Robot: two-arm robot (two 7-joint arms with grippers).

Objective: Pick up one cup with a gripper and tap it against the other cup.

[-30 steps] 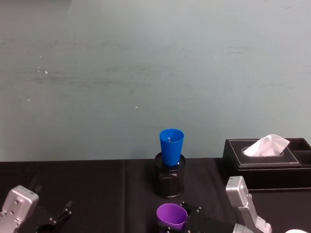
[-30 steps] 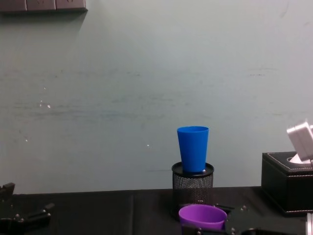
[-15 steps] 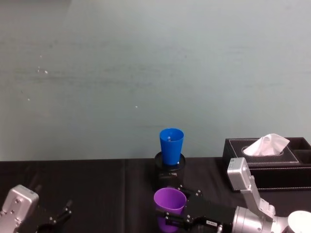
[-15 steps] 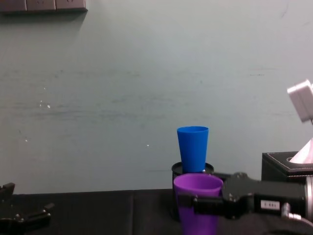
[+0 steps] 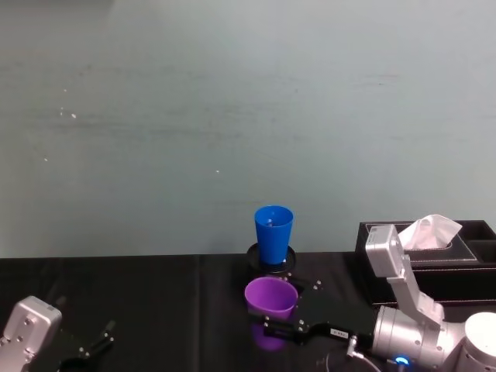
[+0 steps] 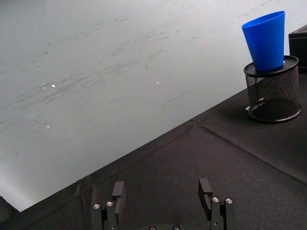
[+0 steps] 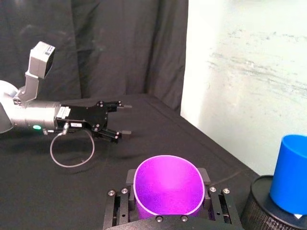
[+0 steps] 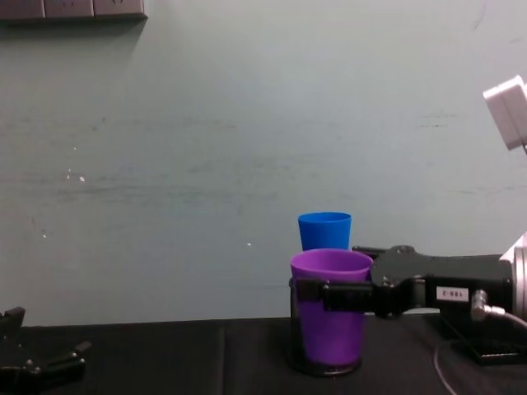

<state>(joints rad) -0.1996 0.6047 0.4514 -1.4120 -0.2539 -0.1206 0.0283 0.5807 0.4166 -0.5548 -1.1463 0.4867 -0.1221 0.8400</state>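
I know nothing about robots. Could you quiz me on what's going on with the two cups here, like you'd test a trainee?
1. True or false: the left hand holds the purple cup.
2. The blue cup sits in: A a bowl; B a black mesh pen holder; C a saucer.
3. Which cup is nearer the robot?
Key: 1 false, the right hand grips it while the left hand is open; 2 B; 3 the purple cup.

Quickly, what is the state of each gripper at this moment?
Left gripper: open, holding nothing.
Right gripper: shut on the purple tapered plastic cup.
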